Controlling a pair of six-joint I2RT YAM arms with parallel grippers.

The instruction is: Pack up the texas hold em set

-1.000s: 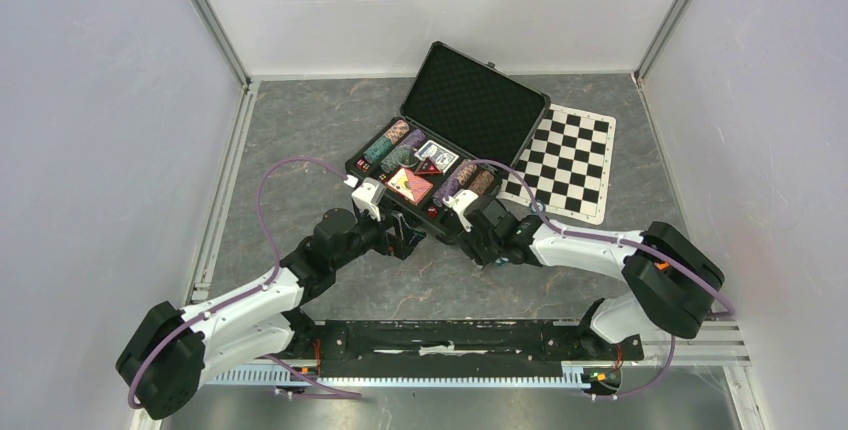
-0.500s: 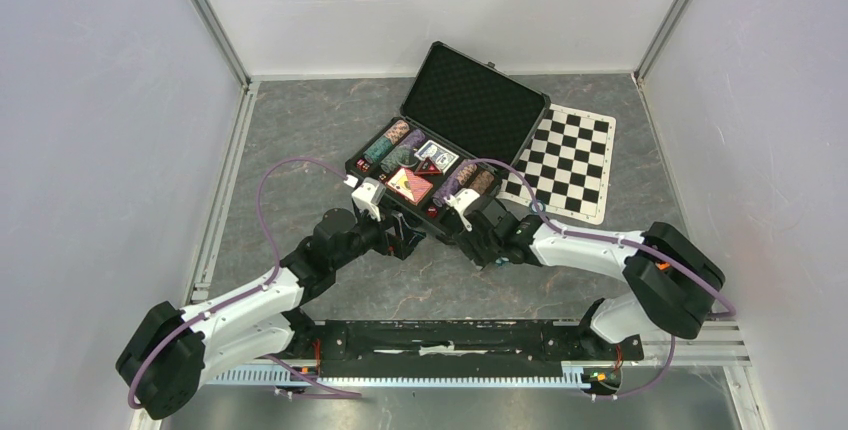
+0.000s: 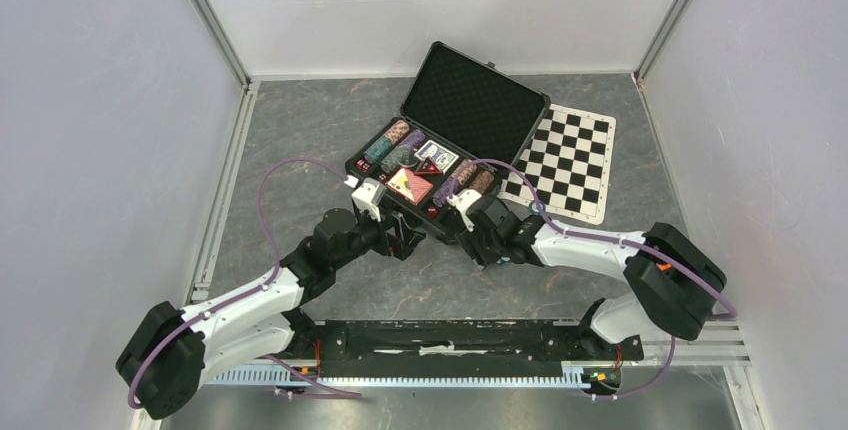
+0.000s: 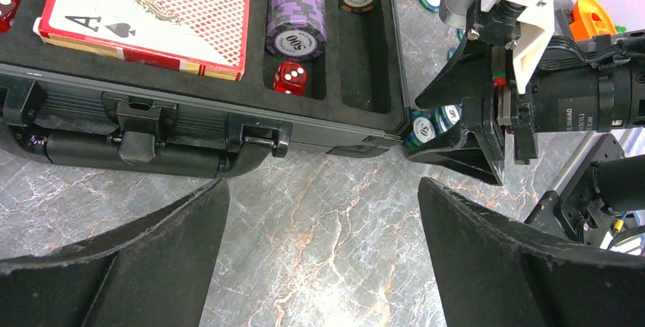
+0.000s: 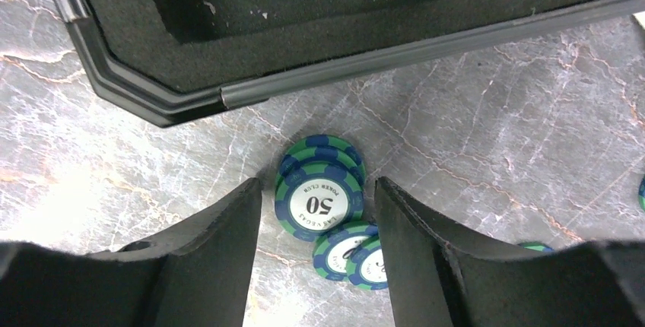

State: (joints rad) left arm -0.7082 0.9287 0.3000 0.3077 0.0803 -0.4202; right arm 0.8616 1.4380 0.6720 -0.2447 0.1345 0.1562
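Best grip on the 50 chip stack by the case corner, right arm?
Pinch the 50 chip stack across its striped rims, coming straight down: it lies flat, slightly fanned, so only edges offer purchase. The right gripper straddles it, open, clear of the case.

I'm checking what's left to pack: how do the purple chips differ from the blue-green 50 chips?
The purple chips read 500; the blue-green chips read 50. The purple ones are stacked neatly in a slot of the case; the blue-green ones lie loose and overlapping on the table outside its corner. Both are round striped chips with white centres.
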